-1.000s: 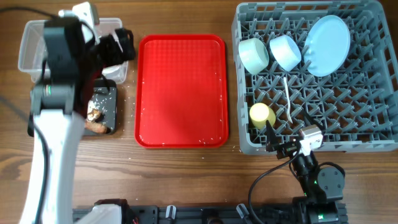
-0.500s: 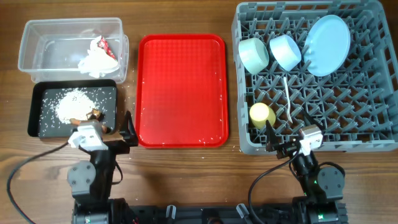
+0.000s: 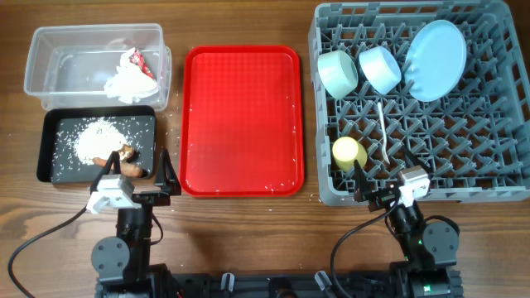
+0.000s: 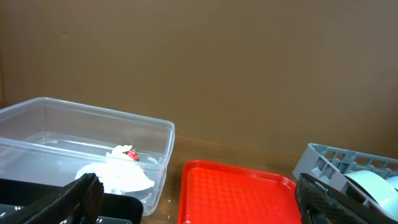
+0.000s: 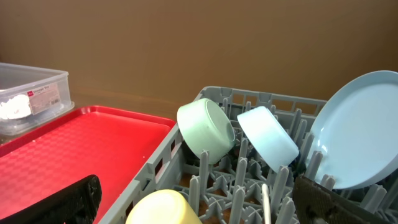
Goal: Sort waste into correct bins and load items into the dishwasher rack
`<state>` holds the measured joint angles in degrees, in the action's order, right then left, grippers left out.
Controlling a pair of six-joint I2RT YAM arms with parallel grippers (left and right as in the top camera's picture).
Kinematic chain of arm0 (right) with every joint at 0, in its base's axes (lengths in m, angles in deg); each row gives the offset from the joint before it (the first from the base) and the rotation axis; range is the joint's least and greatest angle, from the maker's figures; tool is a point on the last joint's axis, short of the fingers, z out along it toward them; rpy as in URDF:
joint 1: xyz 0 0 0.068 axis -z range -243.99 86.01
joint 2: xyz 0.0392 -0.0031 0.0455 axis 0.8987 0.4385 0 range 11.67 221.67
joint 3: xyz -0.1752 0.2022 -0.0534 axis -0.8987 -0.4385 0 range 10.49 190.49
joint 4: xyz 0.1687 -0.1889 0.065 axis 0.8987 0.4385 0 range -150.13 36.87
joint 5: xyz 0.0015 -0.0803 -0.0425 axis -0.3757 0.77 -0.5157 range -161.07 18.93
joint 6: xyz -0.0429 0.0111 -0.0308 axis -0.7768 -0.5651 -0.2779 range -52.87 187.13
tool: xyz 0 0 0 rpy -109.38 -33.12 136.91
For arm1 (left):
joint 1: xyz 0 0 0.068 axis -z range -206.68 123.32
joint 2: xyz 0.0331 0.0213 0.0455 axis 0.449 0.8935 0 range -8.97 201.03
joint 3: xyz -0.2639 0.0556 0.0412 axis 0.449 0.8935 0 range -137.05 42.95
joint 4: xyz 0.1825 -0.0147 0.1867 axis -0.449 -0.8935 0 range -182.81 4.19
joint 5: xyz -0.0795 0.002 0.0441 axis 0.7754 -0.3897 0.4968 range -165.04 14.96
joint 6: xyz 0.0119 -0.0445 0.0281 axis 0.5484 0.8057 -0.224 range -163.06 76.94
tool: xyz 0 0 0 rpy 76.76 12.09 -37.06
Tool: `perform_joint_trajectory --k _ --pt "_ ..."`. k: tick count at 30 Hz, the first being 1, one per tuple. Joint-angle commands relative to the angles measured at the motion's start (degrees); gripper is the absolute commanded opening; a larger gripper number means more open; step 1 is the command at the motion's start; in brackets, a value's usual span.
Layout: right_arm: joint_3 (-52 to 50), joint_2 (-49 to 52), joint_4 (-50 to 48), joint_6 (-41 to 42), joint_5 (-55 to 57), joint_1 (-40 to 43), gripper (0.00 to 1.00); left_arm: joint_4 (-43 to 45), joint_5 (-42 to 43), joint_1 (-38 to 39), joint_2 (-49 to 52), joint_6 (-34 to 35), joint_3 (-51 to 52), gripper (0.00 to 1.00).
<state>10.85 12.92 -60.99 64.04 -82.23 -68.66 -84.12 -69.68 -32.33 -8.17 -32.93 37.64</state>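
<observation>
The clear tub (image 3: 50,58) holds the crumpled white paper with a red mark (image 3: 128,79). The black tray (image 3: 50,165) holds rice (image 3: 98,136), the small brown scrap (image 3: 126,152) and the orange-brown stick piece (image 3: 124,168). The grey rack (image 3: 497,178) holds the green bowl (image 3: 338,73), light blue bowl (image 3: 381,69), plate (image 3: 436,60), yellow cup (image 3: 348,151) and spoon (image 3: 383,132). My left gripper (image 3: 137,178) is open and empty at the front edge, just in front of the black tray. My right gripper (image 3: 385,186) is open and empty at the rack's front wall, near the cup (image 5: 165,208).
The red serving tray (image 3: 242,120) lies between the bins and the rack, with a few rice grains along its edges. Stray grains lie on the wood around it. The left wrist view shows the tub (image 4: 93,143), paper (image 4: 121,171) and red tray (image 4: 239,193).
My left arm has pulled back from over the two bins to the table's front edge, uncovering the paper, rice and stick piece. The right arm has not moved.
</observation>
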Motion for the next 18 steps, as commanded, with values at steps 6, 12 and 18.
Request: perform_joint_trajectory --k 6,12,18 --pt "-0.1 -0.3 -0.2 0.2 -0.9 0.2 1.00 -0.9 -0.7 0.1 -0.7 -0.7 5.0 1.00" --pt "-0.1 -0.3 -0.2 0.2 -0.9 0.2 1.00 -5.8 -1.0 0.7 -0.7 -0.7 5.0 1.00" --pt "-0.1 -0.3 -0.2 0.2 -0.9 0.2 1.00 -5.8 -1.0 1.0 -0.6 -0.7 5.0 1.00"
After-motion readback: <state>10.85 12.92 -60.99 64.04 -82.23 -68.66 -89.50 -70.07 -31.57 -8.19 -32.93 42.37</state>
